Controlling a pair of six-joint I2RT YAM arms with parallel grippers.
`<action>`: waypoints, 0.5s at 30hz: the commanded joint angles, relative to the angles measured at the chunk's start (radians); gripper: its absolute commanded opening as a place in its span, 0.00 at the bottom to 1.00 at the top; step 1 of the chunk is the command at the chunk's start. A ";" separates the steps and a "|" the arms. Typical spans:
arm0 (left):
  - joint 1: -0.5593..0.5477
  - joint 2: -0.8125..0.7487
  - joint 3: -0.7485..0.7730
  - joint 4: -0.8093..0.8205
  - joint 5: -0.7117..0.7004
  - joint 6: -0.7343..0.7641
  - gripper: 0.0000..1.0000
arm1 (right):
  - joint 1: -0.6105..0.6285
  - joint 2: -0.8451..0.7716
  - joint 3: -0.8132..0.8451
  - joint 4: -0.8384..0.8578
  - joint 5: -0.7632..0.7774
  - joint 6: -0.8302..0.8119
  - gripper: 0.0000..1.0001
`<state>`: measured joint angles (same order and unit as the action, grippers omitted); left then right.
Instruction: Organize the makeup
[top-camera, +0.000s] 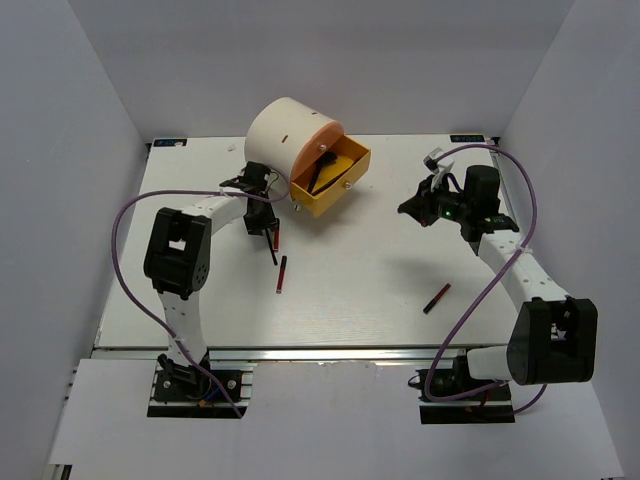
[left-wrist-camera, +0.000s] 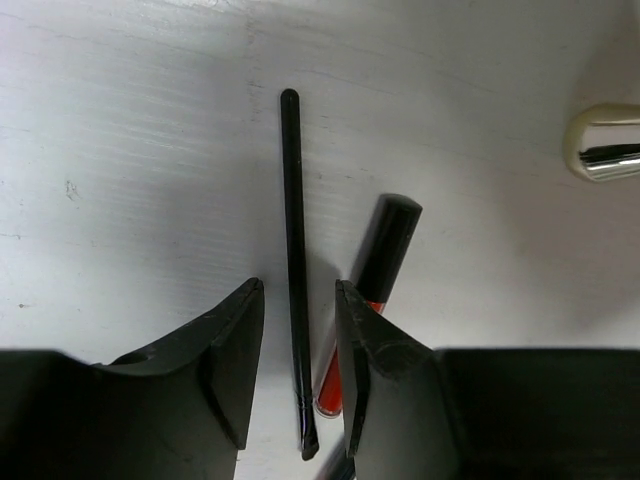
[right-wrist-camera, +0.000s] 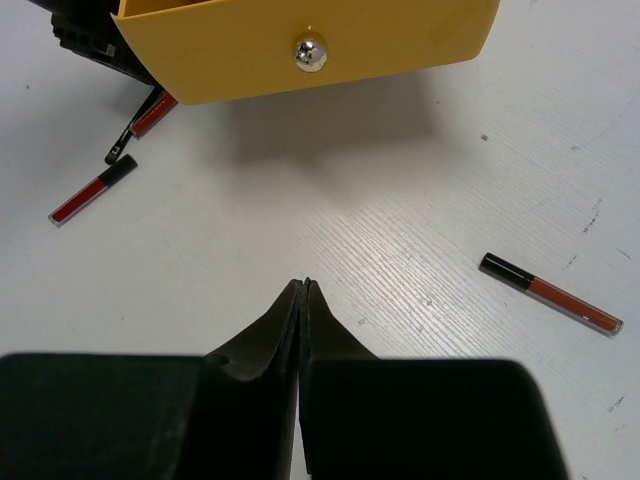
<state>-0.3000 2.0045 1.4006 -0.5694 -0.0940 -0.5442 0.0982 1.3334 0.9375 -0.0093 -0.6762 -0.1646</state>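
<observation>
Pick-up seems in hand: the left gripper (left-wrist-camera: 298, 305) straddles a thin black brush (left-wrist-camera: 292, 220) lying on the worktop (left-wrist-camera: 140, 150) beside a red lip-gloss stick (left-wrist-camera: 378, 255), jaws released – next it should clench, lift and carry to the open yellow drawer (top-camera: 328, 198) – while the right gripper (right-wrist-camera: 302, 288) hovers, jaws clenched on nothing

A cream round box (top-camera: 285, 135) is sitting at the far side of a white table (top-camera: 370, 270), its orange face turning toward the near right. A yellow drawer (top-camera: 335, 197) is standing pulled out from that face, and a small shiny round knob (right-wrist-camera: 310, 52) is showing in the middle of its front. Plain pale walls (top-camera: 90, 100) are closing in the table on the left, back and right, and a metal rail (top-camera: 330, 352) is running along its near edge.
</observation>
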 joint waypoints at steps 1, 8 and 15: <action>-0.016 0.016 0.035 -0.027 -0.041 0.009 0.44 | -0.008 0.003 0.000 0.011 0.001 -0.004 0.02; -0.030 0.039 0.015 -0.076 -0.102 0.020 0.41 | -0.012 0.000 0.000 0.011 0.003 0.002 0.02; -0.036 0.030 -0.048 -0.072 -0.127 0.024 0.40 | -0.015 0.007 0.010 0.012 -0.003 0.008 0.02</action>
<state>-0.3290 2.0197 1.4094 -0.5941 -0.1883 -0.5415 0.0891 1.3354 0.9371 -0.0093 -0.6762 -0.1635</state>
